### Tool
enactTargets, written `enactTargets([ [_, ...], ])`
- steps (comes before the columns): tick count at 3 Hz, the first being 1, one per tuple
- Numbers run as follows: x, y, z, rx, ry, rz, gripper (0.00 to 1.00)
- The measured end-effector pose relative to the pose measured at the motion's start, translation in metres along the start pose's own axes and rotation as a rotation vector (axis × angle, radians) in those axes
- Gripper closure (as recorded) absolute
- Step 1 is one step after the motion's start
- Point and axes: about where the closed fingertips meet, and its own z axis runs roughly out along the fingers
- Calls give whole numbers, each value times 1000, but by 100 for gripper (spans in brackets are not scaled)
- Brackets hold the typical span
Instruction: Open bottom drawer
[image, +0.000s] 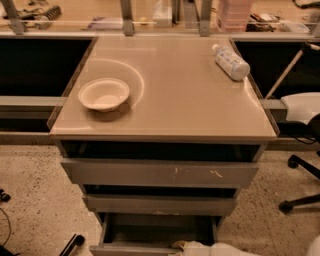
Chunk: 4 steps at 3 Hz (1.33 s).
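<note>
The bottom drawer (131, 248) is the lowest grey front of the cabinet, at the bottom edge of the camera view. It stands pulled out, with its dark inside (157, 229) showing behind the front. My gripper (181, 245) is at the top edge of that front, right of its middle, with the white arm (230, 249) running off to the lower right. Above it are the mid-sized grey front (160, 204) and the widest grey front (160, 173) with white scratch marks.
On the tan cabinet top (185, 100) sit a white bowl (104, 94) at the left and a plastic bottle (230, 62) lying at the back right. An office chair base (300, 192) stands on the speckled floor at the right. Black cables and a dark object (72, 244) lie at lower left.
</note>
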Motion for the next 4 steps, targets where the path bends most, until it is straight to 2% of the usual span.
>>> enactTargets([
  [3, 6, 9, -11, 16, -8, 0, 100],
  [4, 11, 16, -14, 40, -3, -2, 100],
])
